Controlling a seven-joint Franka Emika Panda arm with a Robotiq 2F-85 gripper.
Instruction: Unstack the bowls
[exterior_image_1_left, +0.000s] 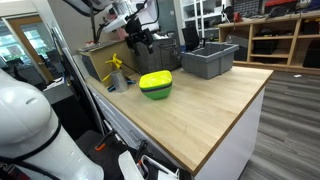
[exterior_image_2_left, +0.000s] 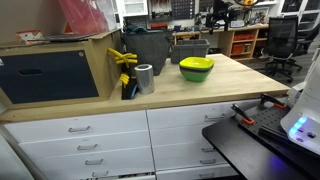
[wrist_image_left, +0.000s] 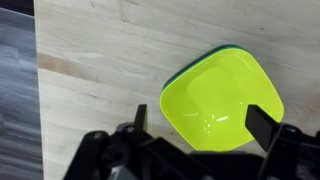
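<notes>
The bowls sit stacked on the wooden table. The yellow bowl is on top, nested in the green bowl; both also show in an exterior view. In the wrist view the yellow bowl fills the lower right, with a thin green and dark blue-purple rim edge peeking out behind it. My gripper is open, its left finger left of the yellow bowl and its right finger over it, well above it. In an exterior view the gripper hangs above and behind the stack.
A grey rectangular bin stands at the back of the table. A grey cylinder and a yellow-black tool stand near a cabinet. The table edge runs at the left of the wrist view.
</notes>
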